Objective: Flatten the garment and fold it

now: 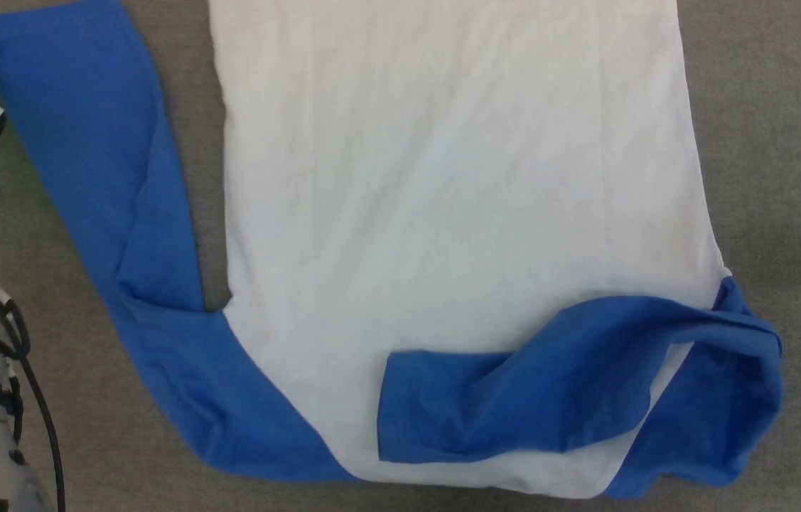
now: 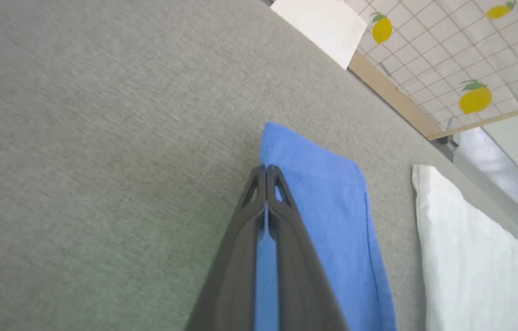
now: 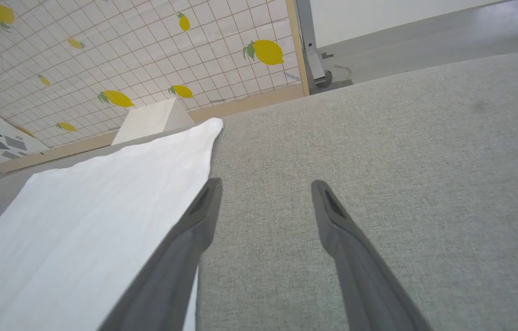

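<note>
Grey fabric surface (image 1: 784, 107), garment (image 1: 443, 178) with white body and blue sleeves spread directly on it

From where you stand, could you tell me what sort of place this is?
Probably a test space staged for folding: a grey cloth table, a lemon-printed grid backdrop, a white cotton T-shirt with blue sleeves.

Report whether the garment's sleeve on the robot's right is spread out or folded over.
Folded over. The right sleeve of the garment lies creased across the white body, its cuff end resting on white cloth.
</note>
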Controlling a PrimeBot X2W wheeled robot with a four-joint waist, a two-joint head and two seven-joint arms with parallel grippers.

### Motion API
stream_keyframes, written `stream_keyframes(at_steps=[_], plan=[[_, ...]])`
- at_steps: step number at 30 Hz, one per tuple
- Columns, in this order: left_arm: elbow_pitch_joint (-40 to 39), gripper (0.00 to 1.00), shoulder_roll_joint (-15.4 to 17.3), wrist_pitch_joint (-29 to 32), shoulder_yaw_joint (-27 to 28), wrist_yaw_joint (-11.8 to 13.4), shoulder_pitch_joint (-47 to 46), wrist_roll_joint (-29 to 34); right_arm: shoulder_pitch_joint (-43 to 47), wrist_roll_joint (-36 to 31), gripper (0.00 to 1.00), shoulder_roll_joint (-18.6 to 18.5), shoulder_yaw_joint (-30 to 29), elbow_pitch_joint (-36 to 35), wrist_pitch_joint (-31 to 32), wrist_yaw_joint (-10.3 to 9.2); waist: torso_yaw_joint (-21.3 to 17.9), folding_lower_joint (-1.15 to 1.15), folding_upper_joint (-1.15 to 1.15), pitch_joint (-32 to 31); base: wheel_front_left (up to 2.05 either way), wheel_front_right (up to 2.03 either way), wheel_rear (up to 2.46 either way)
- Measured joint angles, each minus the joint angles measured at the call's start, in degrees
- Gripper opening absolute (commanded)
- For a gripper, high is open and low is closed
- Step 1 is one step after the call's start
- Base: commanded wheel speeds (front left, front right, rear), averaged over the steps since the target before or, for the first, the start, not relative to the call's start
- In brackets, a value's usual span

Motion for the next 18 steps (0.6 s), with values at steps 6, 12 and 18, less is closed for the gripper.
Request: stream_keyframes(at_steps=[6, 12, 18], plan=[[0.6, 0.0, 1.4, -5.4, 4.7, 1.5, 4.5, -0.2, 1.5, -0.5, 1.0, 0.6, 0.3, 1.5, 0.2, 0.0, 2.4, -0.01, 0.0, -4.7, 0.0, 0.0, 0.0], [0.3, 0.0, 4.3, -6.4, 6.5, 3.2, 9.7, 0.8, 2.7, -0.9, 1.0, 1.7, 1.0, 2.4, 0.5, 0.0, 4.7, -0.01, 0.0, -9.5, 0.0, 0.0, 0.0], [-0.6, 0.0, 6.6, -5.6, 8.5, 3.6, 14.2, 0.7, 3.9, -1.2, 1.0, 2.7, 1.5, 3.4, 0.5, 0.0, 6.5, -0.01, 0.0, -14.0, 0.0, 0.0, 0.0]])
